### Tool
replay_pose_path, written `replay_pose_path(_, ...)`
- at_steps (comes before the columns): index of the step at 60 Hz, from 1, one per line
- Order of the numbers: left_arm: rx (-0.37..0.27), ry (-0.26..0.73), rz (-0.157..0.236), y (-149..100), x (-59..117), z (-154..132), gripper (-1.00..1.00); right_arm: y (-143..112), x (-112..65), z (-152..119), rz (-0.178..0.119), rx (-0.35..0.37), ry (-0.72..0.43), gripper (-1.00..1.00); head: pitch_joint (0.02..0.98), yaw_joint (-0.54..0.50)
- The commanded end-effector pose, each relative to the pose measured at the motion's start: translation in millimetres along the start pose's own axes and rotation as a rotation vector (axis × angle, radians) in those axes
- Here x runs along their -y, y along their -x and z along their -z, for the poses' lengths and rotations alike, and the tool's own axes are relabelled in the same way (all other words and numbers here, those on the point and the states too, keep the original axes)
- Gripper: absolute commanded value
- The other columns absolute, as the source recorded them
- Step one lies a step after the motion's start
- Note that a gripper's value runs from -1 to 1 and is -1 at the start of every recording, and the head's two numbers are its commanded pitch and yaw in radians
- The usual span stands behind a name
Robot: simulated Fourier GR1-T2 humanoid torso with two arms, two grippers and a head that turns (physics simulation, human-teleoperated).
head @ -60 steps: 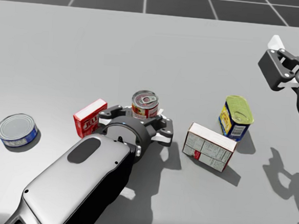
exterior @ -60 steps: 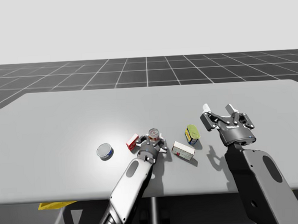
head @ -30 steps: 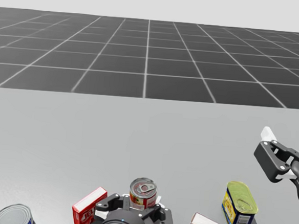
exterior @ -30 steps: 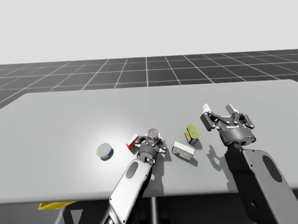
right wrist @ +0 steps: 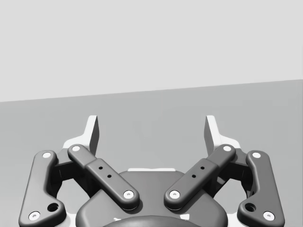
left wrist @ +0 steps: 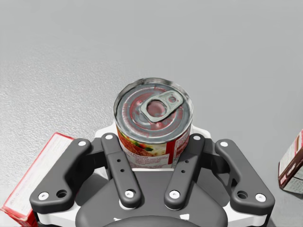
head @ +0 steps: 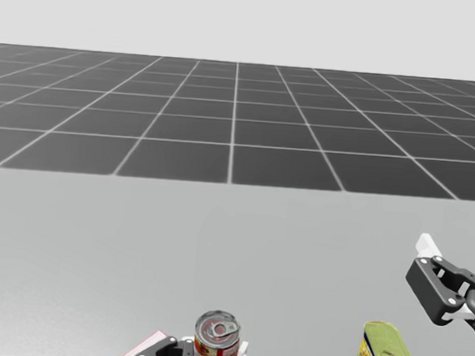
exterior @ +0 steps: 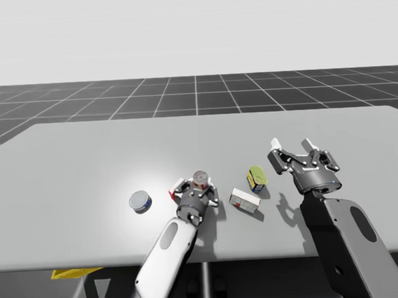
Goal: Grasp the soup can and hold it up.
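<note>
our head has tilted up; our left gripper (left wrist: 154, 142), clamped on the soup can (left wrist: 153, 111), has edged left, so lifting seems begun; our right gripper (right wrist: 152, 128) gapes empty

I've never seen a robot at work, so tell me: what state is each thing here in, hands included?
soup can: upright, lid sealed, gripped by the left hand.
left hand: shut on the soup can.
right hand: open, empty, above the table.
red box: standing on its narrow edge beside the left hand.
blue can: upright on the table, sealed.
yellow can: upright, sealed.
white box: lying on the table.
</note>
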Motion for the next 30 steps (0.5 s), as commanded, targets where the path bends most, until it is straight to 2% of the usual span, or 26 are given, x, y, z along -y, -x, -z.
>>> replay_pose_path(1, 0.119, 0.120, 0.046, -47, 9.4, -13, 1.00, 0, 0.4, 0, 0.000, -0.001, 0.000, -1.00, 0.437, -0.02)
replay_pose_path(22, 0.303, 0.120, 0.079, -130, -2.2, -51, 1.00, 1, 0.3, 0, -0.007, 0.007, -0.009, -1.00, 0.428, -0.02)
replay_pose_path(30, 0.380, 0.123, 0.093, -161, -1.7, -67, 1.00, 0, 0.4, 0, 0.000, -0.001, -0.016, -1.00, 0.424, -0.01)
